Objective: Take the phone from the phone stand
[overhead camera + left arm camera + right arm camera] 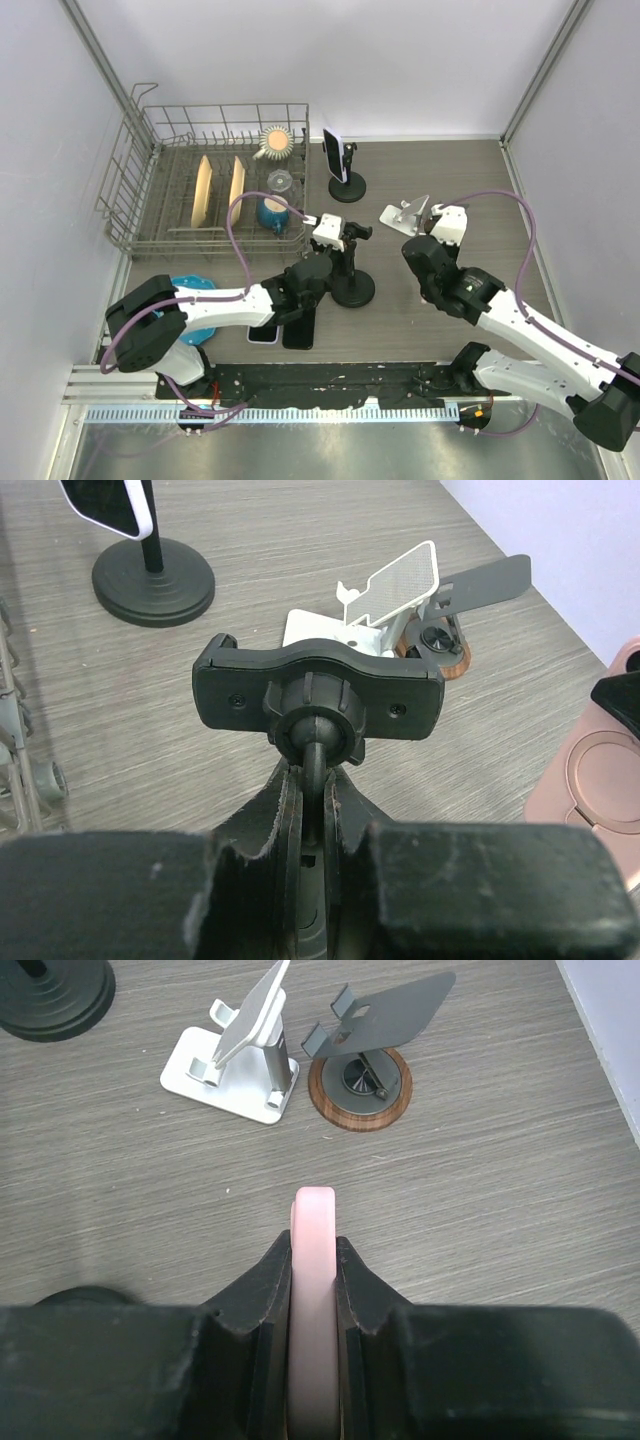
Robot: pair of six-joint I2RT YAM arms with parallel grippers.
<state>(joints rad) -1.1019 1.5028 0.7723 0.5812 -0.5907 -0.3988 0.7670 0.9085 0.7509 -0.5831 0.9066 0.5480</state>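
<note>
Right claw pinches pink phone edgewise, apart from black stand clamped in left claw.

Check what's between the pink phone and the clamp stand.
Only bare table, seen in the left wrist view: clamp stand left, pink phone right. White stand sits farther back.

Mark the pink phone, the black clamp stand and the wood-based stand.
pink phone (314, 1240): right wrist view, upper edge.
black clamp stand (318, 685): left wrist view, clamp back.
wood-based stand (360, 1090): right wrist view, round base.
</note>
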